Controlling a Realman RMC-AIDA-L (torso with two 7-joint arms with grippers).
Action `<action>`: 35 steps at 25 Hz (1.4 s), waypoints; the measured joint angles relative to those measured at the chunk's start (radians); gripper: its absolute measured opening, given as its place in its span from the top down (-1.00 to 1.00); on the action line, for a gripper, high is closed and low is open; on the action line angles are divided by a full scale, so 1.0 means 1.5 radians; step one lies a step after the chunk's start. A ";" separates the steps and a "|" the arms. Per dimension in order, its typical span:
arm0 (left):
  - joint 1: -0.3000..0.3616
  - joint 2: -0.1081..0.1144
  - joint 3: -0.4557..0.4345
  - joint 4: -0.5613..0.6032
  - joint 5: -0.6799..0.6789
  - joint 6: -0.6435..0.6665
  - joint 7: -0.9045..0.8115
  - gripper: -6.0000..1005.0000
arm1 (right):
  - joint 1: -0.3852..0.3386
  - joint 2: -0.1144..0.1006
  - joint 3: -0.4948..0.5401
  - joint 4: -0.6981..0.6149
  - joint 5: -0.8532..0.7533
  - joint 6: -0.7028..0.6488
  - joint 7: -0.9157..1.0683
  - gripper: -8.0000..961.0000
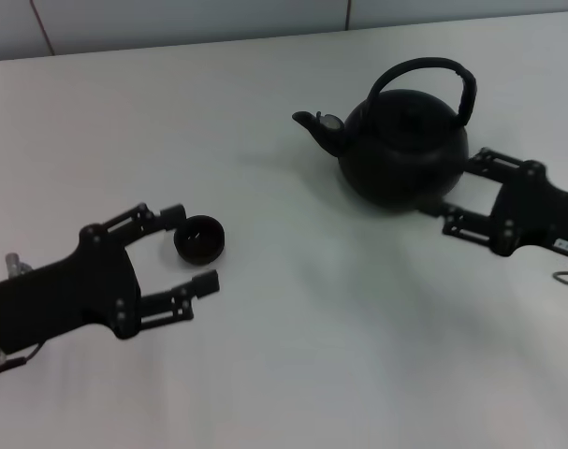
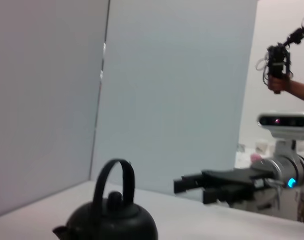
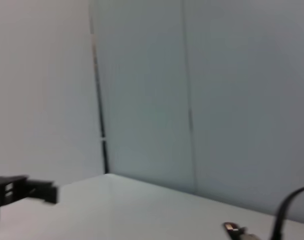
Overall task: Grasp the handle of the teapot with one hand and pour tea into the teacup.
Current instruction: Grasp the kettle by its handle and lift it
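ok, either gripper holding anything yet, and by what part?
Nothing held. Left gripper is open above the teacup, not clamped. Right gripper is open beside the teapot; the handle is untouched.

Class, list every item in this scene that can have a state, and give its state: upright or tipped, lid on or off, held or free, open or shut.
teapot: upright, lid on, not held
handle: raised, ungrasped
teacup: upright, below open fingers, not gripped
left gripper: open above teacup
right gripper: open, beside teapot
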 joint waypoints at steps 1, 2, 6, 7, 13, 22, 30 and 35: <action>0.000 0.000 0.000 0.001 0.007 0.000 0.000 -0.72 | -0.002 0.000 0.012 0.001 0.000 0.001 0.000 -0.45; 0.001 0.000 0.000 0.002 0.013 0.000 0.000 -0.72 | -0.004 0.000 0.032 0.004 0.000 0.004 0.000 -0.45; 0.003 -0.002 0.000 0.005 0.022 -0.004 -0.001 -0.72 | -0.008 0.000 0.054 0.008 0.000 0.015 0.000 -0.45; 0.003 -0.002 0.000 0.005 0.023 -0.004 -0.001 -0.72 | -0.008 0.000 0.060 0.010 0.000 0.021 0.000 -0.45; 0.004 -0.003 -0.003 0.003 0.024 -0.010 -0.001 -0.72 | -0.005 0.001 0.086 0.021 0.000 0.060 -0.001 -0.45; -0.001 -0.005 -0.001 0.003 0.024 -0.032 -0.001 -0.72 | 0.003 0.001 0.108 0.026 0.029 0.111 -0.001 -0.45; -0.003 -0.007 -0.001 0.003 0.020 -0.032 -0.001 -0.72 | 0.007 0.000 0.108 0.027 0.036 0.138 -0.001 -0.45; -0.004 -0.007 -0.003 0.002 0.020 -0.033 -0.001 -0.72 | 0.009 0.000 0.108 0.029 0.045 0.158 -0.001 -0.45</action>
